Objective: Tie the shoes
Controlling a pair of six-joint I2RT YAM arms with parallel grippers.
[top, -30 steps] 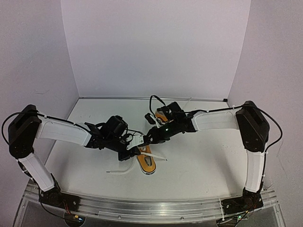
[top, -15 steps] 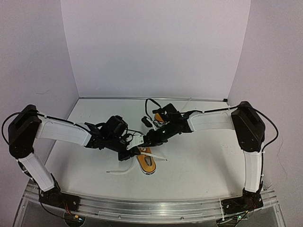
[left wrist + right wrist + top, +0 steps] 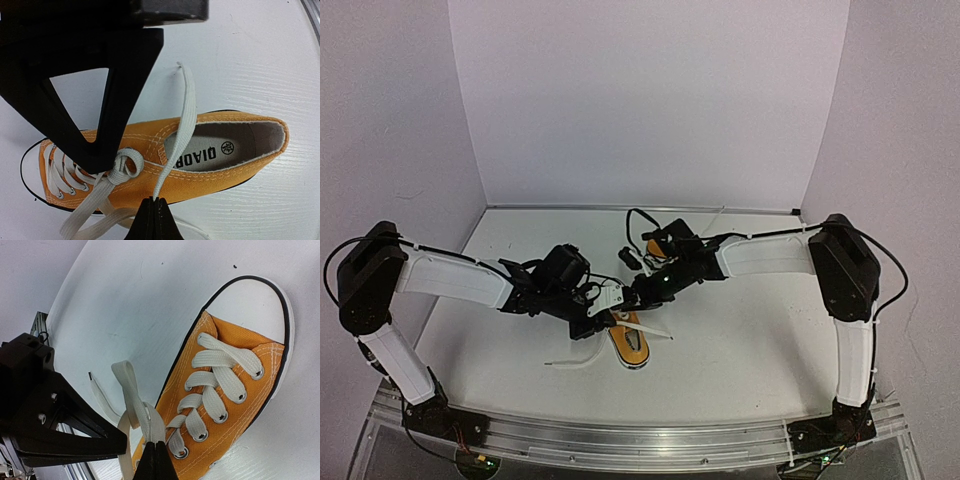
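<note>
One orange-yellow shoe [image 3: 632, 344] lies on the table between the arms, toe away from the near edge. The left wrist view shows it from the side [image 3: 220, 172], the right wrist view its white toe cap and laced front [image 3: 235, 400]. My left gripper [image 3: 154, 199] [image 3: 600, 320] is shut on a single white lace strand [image 3: 182, 125] beside a small lace loop [image 3: 127, 165]. My right gripper [image 3: 156, 442] [image 3: 638, 291] is shut on a folded lace loop [image 3: 135, 400] just above the eyelets. The second shoe [image 3: 658, 246] is mostly hidden behind the right arm.
A loose lace end [image 3: 572, 363] trails on the table to the left of the near shoe. The two grippers are close together above it; the left one fills the left of the right wrist view [image 3: 50, 425]. A metal rail [image 3: 620, 435] runs along the near edge.
The right arm has shifted slightly left and toward the near edge, covering more of the far shoe. Both grippers have stayed shut on the laces. The left arm has hardly moved.
</note>
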